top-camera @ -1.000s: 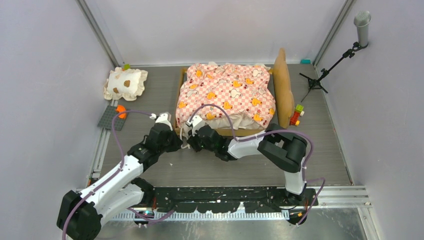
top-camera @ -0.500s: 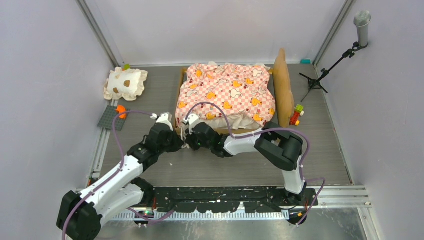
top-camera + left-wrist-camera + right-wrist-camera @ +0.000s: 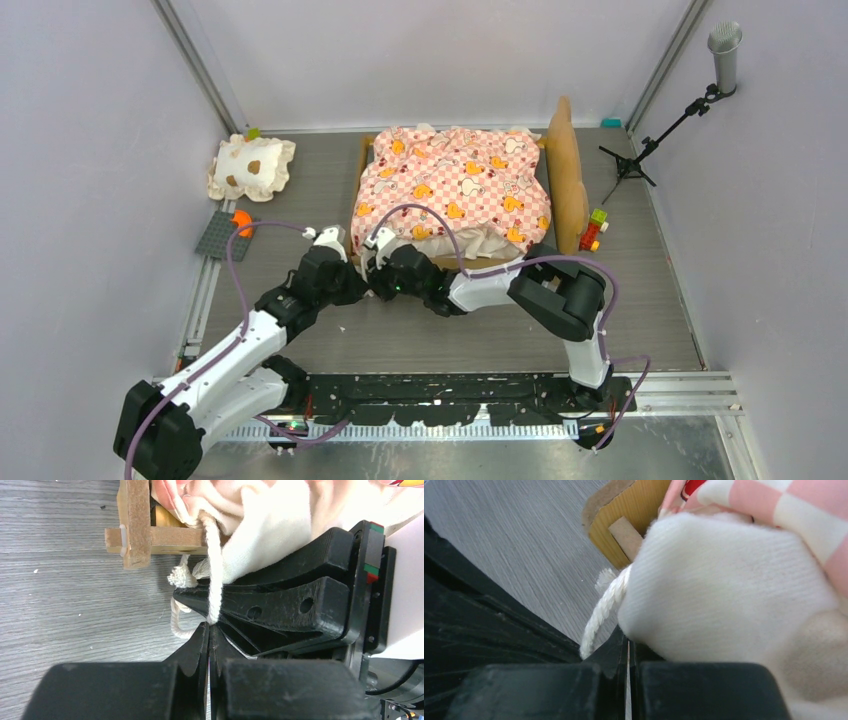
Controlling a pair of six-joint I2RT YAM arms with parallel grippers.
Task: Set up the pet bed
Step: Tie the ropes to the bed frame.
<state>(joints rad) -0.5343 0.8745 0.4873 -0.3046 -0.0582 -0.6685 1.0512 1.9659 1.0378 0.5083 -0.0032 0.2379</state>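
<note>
Down at the near-left corner of the light-wood pet bed (image 3: 455,195), sat on the grey table (image 3: 420,340) with its pink checkered mattress (image 3: 440,170) rumpled, the left gripper (image 3: 210,630) was clenched on a white cord (image 3: 214,570), the right gripper (image 3: 628,650) pinched shut beside it on white cord too, the tie looking unfinished and the spotted cream pillow (image 3: 252,168) well apart.

At your black fingers (image 3: 192,652): white cord (image 3: 214,570). Just above them: light-wood frame (image 3: 137,525), pink-check bed (image 3: 455,190) w/ orange animals. Left of them: grey woodgrain table (image 3: 60,590).
</note>
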